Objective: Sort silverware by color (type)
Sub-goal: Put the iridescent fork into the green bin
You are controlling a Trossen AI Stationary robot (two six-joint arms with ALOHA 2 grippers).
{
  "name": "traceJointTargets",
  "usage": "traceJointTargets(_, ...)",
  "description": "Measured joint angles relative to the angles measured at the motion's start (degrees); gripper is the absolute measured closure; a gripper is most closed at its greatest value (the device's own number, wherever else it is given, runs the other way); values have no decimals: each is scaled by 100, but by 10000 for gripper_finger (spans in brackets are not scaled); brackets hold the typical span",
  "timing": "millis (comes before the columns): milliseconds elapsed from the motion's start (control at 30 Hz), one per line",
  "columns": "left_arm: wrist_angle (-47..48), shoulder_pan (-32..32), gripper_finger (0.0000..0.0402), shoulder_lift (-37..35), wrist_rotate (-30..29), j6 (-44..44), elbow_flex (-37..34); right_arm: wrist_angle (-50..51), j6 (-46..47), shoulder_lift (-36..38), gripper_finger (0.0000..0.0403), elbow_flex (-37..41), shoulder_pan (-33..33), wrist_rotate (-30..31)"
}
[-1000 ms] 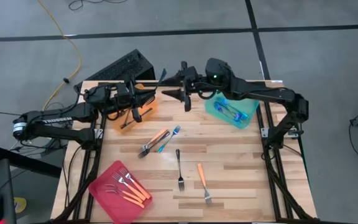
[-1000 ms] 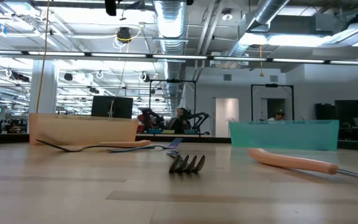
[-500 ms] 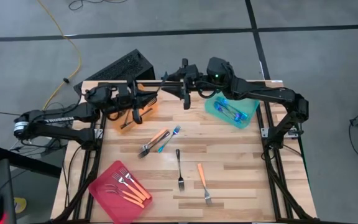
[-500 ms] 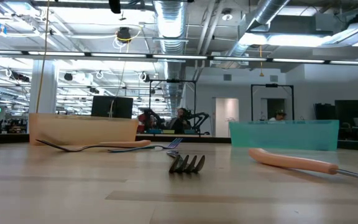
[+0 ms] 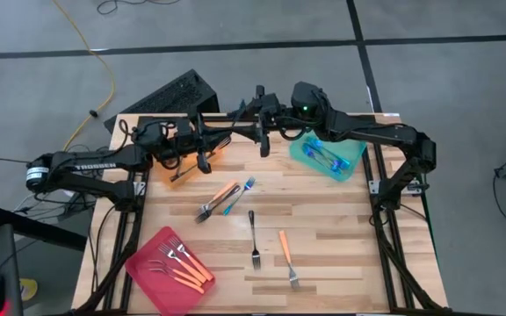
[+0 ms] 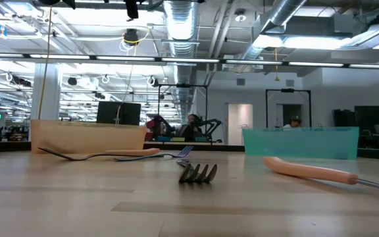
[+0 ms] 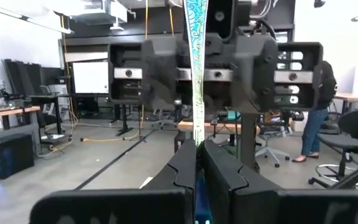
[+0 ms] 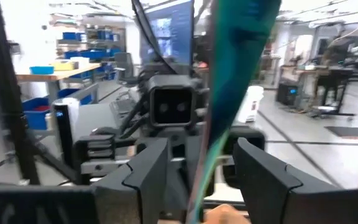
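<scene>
- Passing a blue fork (image 7: 196, 74) from one arm to the other appears to be the step in hand; the two arms meet in the air above the back edge of the table (image 5: 350, 246), between the orange tray (image 5: 169, 168) and the teal tray (image 5: 301, 156).
- The left gripper (image 7: 197, 146) is clenched on the blue fork, pinching it thin-edge-on between its fingertips.
- The right gripper (image 8: 194, 149) faces it with its fingers spread, one on each side of the fork's blue handle; no contact shows in the right wrist view, so it counts as released.
- The next move probably calls for the right gripper to close on the handle before the left lets go, then to carry the fork to the teal tray, where other blue forks already lie.
- A release that comes too early would likely drop the fork onto the table or off its back edge.
- Other loose pieces lie near the middle of the table: an orange fork and a second blue fork (image 5: 238, 195) lying side by side, a dark fork (image 5: 254, 237), and another orange fork (image 5: 286, 257) towards the front.
- The pink tray (image 5: 139, 263) at the front left corner holds several orange forks.
- A thick black box stands behind the table, clear of both arms.
- Nothing seems to block the short path to the teal tray.
</scene>
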State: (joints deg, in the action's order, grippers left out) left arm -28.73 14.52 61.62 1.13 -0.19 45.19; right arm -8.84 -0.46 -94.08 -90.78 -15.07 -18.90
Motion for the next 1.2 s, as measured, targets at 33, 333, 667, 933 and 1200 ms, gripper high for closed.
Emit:
traceJointTargets(33, -8, 0, 401, 0, -7, 0, 0, 50, 0, 0, 206, 0, 0, -87)
traceJointTargets(333, -181, 188, 401, 39, 271, -258, 0, 173, -160, 0, 257, 0, -4, -137)
traceJointTargets(667, -128, 186, 401, 42, 269, -253, 0, 390, -232, 3, 366, -2, -48, -162)
traceJointTargets(933, 4, 186, 400, 42, 243, -405, 0, 437, -257, 4, 383, -2, -46, -148)
traceJointTargets(1200, 276, 187, 373, 17, -209, -532, 2, 458, -258, -4, 383, 0, -45, 345)
